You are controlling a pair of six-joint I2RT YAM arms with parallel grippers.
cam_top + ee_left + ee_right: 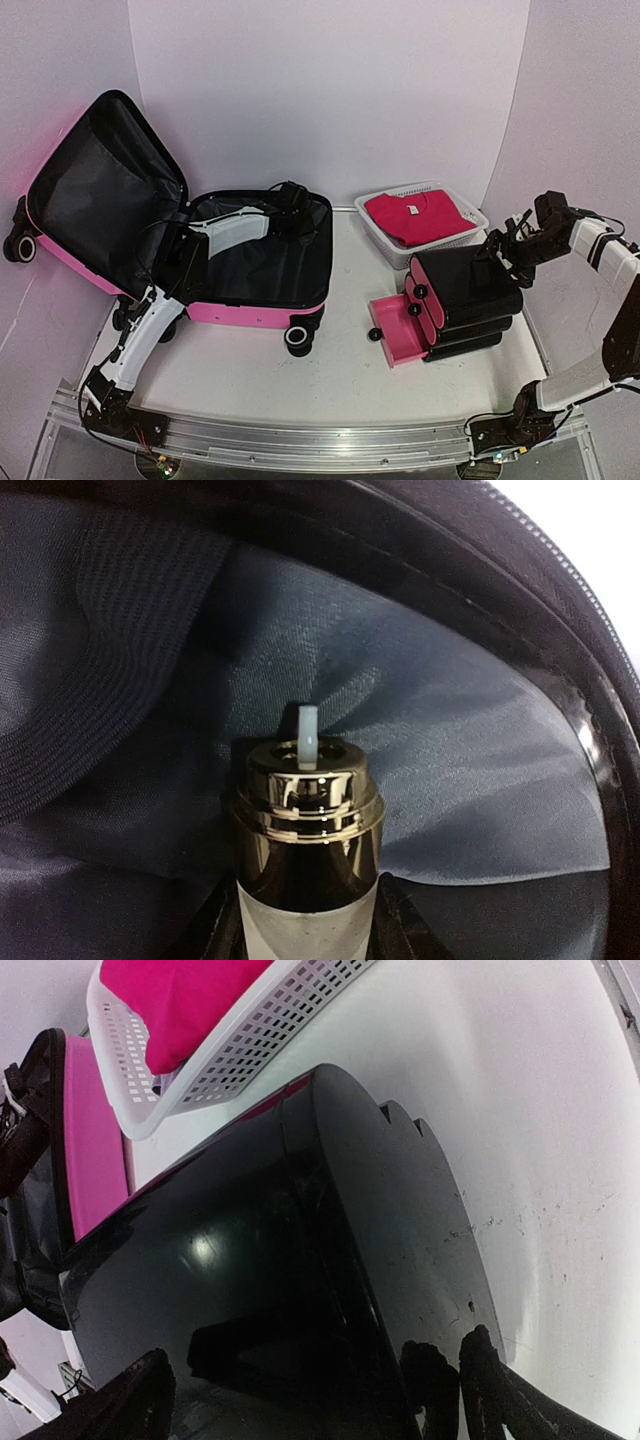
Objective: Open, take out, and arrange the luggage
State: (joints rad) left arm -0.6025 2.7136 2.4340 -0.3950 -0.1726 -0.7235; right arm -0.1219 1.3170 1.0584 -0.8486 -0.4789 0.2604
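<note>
Bright-pink hard-shell suitcase (250, 312) lies open at table's left. Wheel end faces arm bases, long axis near-to-far, lid propped against left wall. Your left gripper (290, 215) is inside lower shell, jaws flanking frosted-glass bottle with gold collar (308, 860); can't tell if clamped. Your right gripper (505, 245) is spread wide over stacked black cases (470, 300).

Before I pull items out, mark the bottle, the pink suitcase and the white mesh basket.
Gold-collared frosted bottle (308, 820): left wrist view, gold collar.
Pink suitcase (245, 313): top external view, pink front shell.
White mesh basket (250, 1050): right wrist view, mesh side wall.
</note>
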